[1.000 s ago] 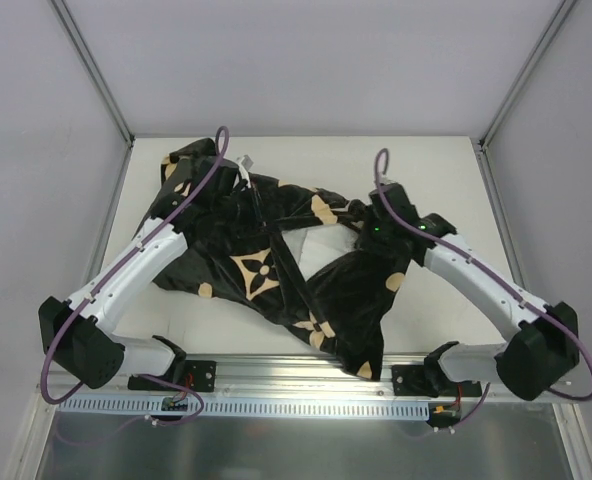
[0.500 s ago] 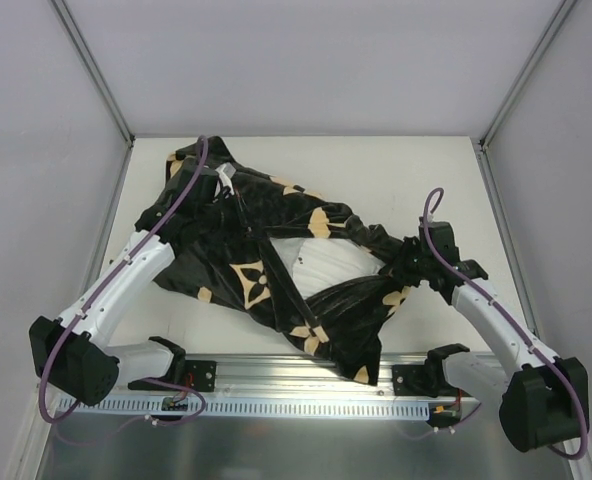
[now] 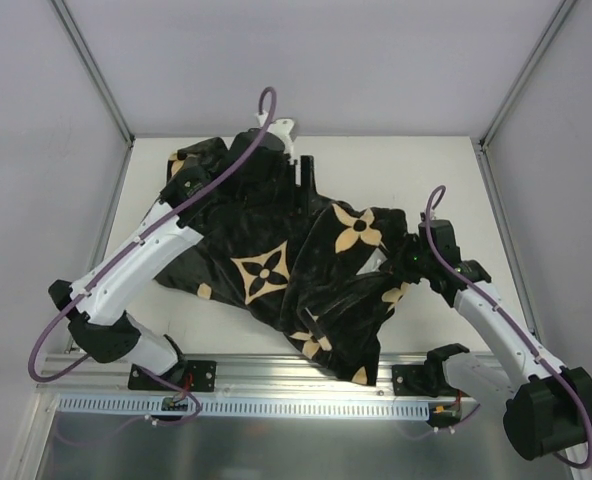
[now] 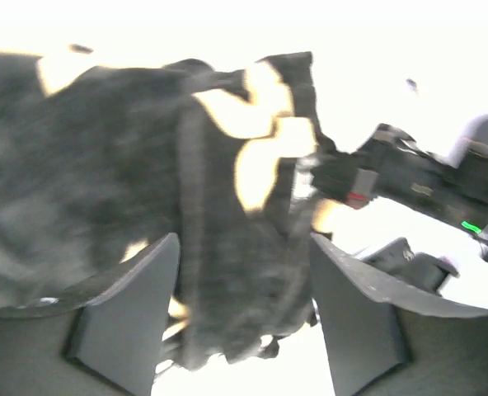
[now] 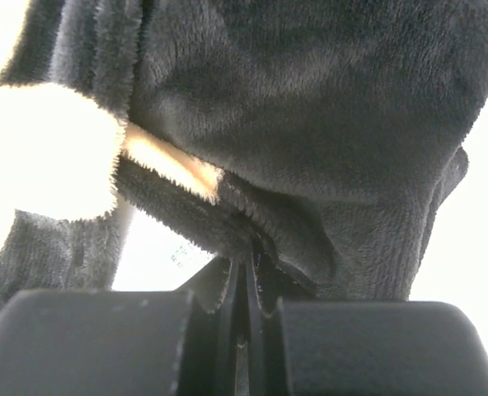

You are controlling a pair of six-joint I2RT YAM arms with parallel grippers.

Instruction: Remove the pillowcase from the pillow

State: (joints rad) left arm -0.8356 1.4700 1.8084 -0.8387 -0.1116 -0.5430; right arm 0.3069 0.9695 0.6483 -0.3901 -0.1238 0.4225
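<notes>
Where the desk (image 3: pixel 426 170) fills the middle of the overhead view, the pillowcase (image 3: pixel 261 270) lies sprawled across it from the upper left to the lower centre, its black pile and tan flower and star prints facing up. Only a small white patch of the pillow (image 3: pixel 375 263) shows, right of centre, at a gap in the black cloth; the rest is hidden beneath. The left gripper (image 3: pixel 304 180) is raised at the upper centre of the frame, and the pillowcase lies below it. Its wrist view, blurred, shows the two fingers (image 4: pixel 124 318) standing partly apart with the black-and-tan cloth well beyond them, touching neither, so they hold nothing. The right gripper (image 3: pixel 404 262) sits low at the right edge of the heap, just beside the white patch. Seen from its own wrist, its fingers are pressed almost together, with a thin hemmed edge of the pillowcase nipped in the slit between them and plush cloth filling the upper frame. Bright white glare at the left of that view is too washed out to tell pillow from desk
</notes>
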